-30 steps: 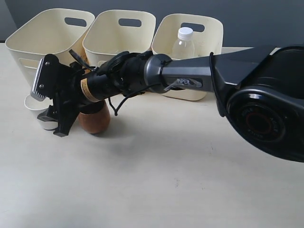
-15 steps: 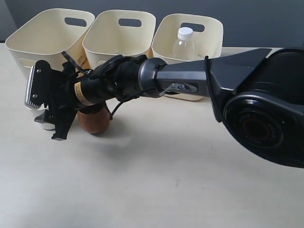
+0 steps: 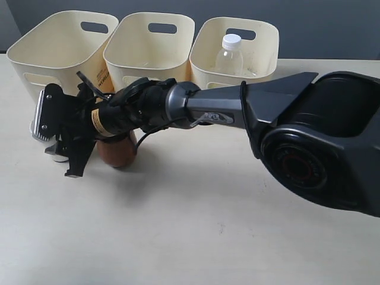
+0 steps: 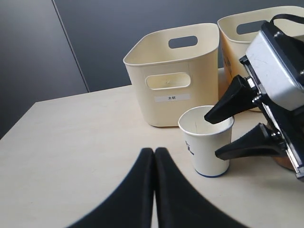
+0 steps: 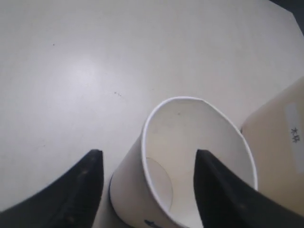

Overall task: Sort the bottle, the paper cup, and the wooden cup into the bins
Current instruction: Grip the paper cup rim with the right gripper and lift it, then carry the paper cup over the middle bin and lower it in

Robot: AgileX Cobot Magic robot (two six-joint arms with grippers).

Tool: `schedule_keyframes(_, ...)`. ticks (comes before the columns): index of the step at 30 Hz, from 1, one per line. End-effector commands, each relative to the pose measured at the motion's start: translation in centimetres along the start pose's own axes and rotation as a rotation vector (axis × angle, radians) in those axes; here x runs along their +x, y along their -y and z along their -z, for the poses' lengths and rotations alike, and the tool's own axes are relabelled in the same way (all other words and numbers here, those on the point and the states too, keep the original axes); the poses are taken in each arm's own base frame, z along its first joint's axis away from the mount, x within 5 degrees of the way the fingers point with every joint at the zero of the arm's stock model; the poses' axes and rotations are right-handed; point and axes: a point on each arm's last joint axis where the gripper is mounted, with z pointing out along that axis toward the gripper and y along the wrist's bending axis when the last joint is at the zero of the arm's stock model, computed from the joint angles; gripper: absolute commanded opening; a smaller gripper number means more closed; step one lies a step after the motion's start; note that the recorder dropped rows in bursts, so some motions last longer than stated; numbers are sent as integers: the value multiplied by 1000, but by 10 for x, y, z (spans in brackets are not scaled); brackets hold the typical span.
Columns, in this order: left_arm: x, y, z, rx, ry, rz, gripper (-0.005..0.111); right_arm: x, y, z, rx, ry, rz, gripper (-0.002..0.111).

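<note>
Left wrist view, right tool spread astride paper cup, untouched

The wooden cup and left bin crowd the paper cup.

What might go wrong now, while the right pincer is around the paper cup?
The right pincer is open, one finger over the paper cup rim and one beside its wall; closing could crush or tip the thin cup. The wooden cup stands close beside, so the arm may knock it when lifting. The left pincer is shut and apart.
</note>
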Motion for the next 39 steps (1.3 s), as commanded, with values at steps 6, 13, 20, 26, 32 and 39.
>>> schedule_keyframes(6, -2, 0, 0, 1, 4, 3, 0, 9, -2, -5, 4, -21, -11, 0)
schedule_keyframes(13, -2, 0, 0, 1, 4, 3, 0, 9, -2, -5, 2, -20, -17, 0)
schedule_keyframes(20, -2, 0, 0, 1, 4, 3, 0, -9, 6, 6, 26, 10, -17, -1)
schedule_keyframes(26, -2, 0, 0, 1, 4, 3, 0, -53, 22, 38, 59, 99, -73, -1)
schedule_keyframes(32, -2, 0, 0, 1, 4, 3, 0, -94, 33, 76, 77, 190, -117, -1)
schedule_keyframes(39, -2, 0, 0, 1, 4, 3, 0, -136, 54, 137, 184, 278, -214, -1)
